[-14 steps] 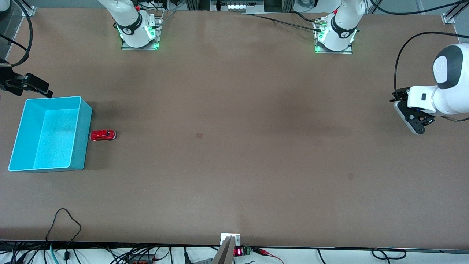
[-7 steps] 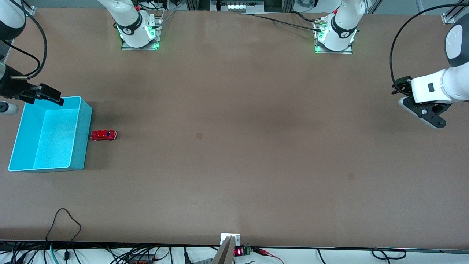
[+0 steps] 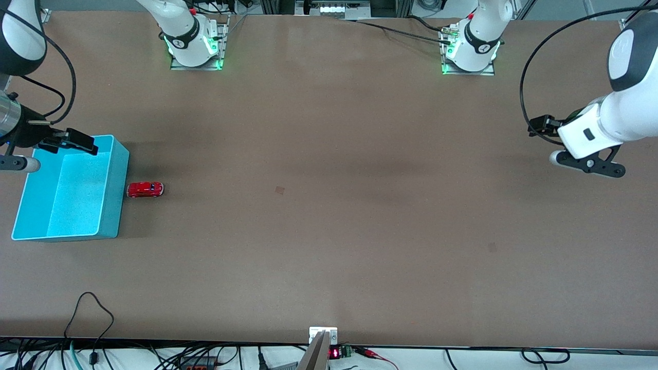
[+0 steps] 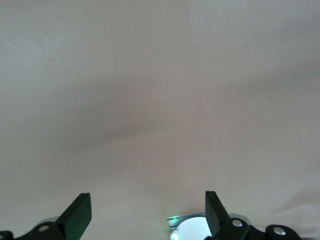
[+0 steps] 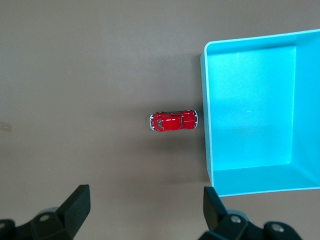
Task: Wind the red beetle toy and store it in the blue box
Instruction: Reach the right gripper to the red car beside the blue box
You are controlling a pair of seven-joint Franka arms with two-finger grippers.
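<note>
The red beetle toy (image 3: pixel 145 189) (image 5: pixel 173 121) stands on its wheels on the brown table, close beside the wall of the blue box (image 3: pixel 116 195) (image 5: pixel 207 150) that faces the left arm's end. The box is open-topped with nothing in it. My right gripper (image 3: pixel 69 149) (image 5: pixel 145 197) hangs high over the box's rim at the right arm's end of the table, open, with nothing between its fingers. My left gripper (image 3: pixel 588 164) (image 4: pixel 147 205) hangs open and holds nothing, over bare table at the left arm's end. It is a long way from the toy.
The two arm bases (image 3: pixel 195 43) (image 3: pixel 470 49), lit green, stand along the table edge farthest from the front camera. The left base (image 4: pixel 192 227) also shows in the left wrist view. Cables and a small red display (image 3: pixel 334 353) lie along the edge nearest that camera.
The right arm has swung in, bringing its gripper over the box's rim. The left arm has turned its wrist and shifted slightly. The toy and the box have not moved.
</note>
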